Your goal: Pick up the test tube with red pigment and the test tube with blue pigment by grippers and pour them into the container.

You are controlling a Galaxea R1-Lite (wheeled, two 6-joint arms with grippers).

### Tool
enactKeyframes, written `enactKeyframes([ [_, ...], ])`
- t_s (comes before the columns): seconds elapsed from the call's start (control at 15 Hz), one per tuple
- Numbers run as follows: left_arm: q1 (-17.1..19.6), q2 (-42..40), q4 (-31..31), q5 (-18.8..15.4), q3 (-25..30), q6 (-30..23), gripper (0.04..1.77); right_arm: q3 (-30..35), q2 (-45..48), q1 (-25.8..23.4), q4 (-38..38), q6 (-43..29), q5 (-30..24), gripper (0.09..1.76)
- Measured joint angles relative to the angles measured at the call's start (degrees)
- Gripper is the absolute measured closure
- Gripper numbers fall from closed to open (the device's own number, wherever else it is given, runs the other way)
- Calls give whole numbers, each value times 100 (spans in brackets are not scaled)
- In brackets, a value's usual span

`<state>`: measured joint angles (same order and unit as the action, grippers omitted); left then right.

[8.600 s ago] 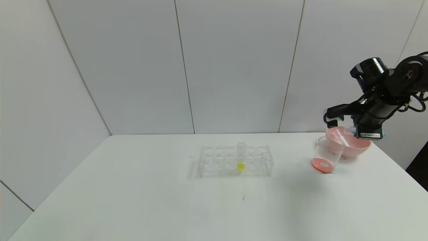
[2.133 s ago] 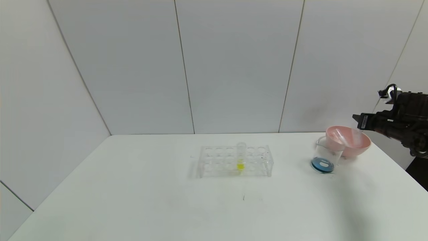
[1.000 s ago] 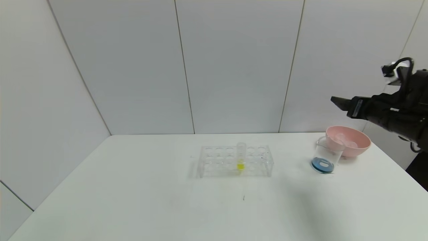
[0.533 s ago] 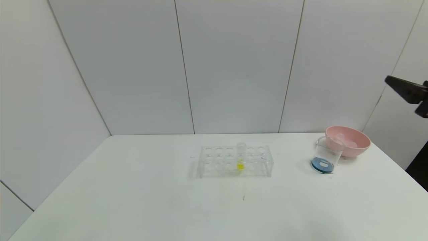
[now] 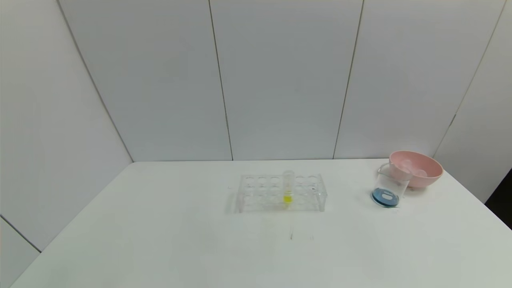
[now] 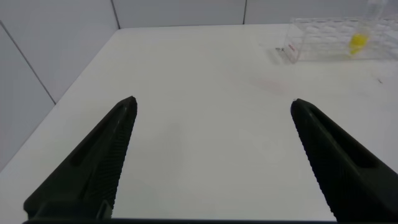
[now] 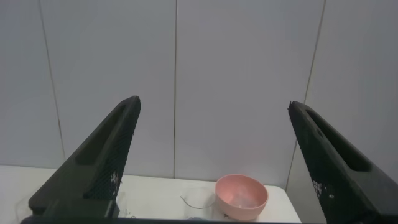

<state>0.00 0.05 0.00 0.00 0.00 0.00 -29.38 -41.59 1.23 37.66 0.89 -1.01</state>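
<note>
Left wrist view: the left gripper (image 6: pixel 211 158) hangs low over the table (image 6: pixel 205 124) with its jaws wide apart and nothing between them.
Rack: the clear tube rack (image 6: pixel 336 42) stands well beyond the left jaws, off toward one finger's side, holding only the yellow tube (image 6: pixel 357 41).
Right wrist view: the right gripper (image 7: pixel 208 162) is raised high, jaws spread wide and empty, looking out level over the table at the far wall.
Container: the container (image 5: pixel 388 188) sits far below and beyond the right jaws, roughly between them in that view, touching or just beside the pink bowl (image 5: pixel 418 170); dark blue liquid lies at its bottom.
Tubes: two clear shapes lie in the bowl, probably the emptied test tubes; I cannot tell which is which.
Handling: I'd judge the glass light, stiff, smooth and breakable; the beaker is best taken around its mid-wall, gently, and kept upright.
Progress: both pigments seem already poured.
</note>
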Motion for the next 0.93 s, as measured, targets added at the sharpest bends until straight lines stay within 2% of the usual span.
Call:
enactKeyframes([
  [0.13, 0, 0, 0, 0, 0, 0, 5, 386, 863, -2, -251, 157, -10, 15],
  [0.47, 0, 0, 0, 0, 0, 2, 5, 855, 3112, -61, -2126, 318, -2, 15],
  [0.53, 0, 0, 0, 0, 0, 2, 5, 1028, 3452, -85, -2277, 354, 11, 15],
  [0.8, 0, 0, 0, 0, 0, 0, 5, 2406, 4055, -121, -1420, 564, 44, 15],
  [0.93, 0, 0, 2, 0, 0, 5, 5, 2795, 4133, -121, -2094, 446, 50, 15],
])
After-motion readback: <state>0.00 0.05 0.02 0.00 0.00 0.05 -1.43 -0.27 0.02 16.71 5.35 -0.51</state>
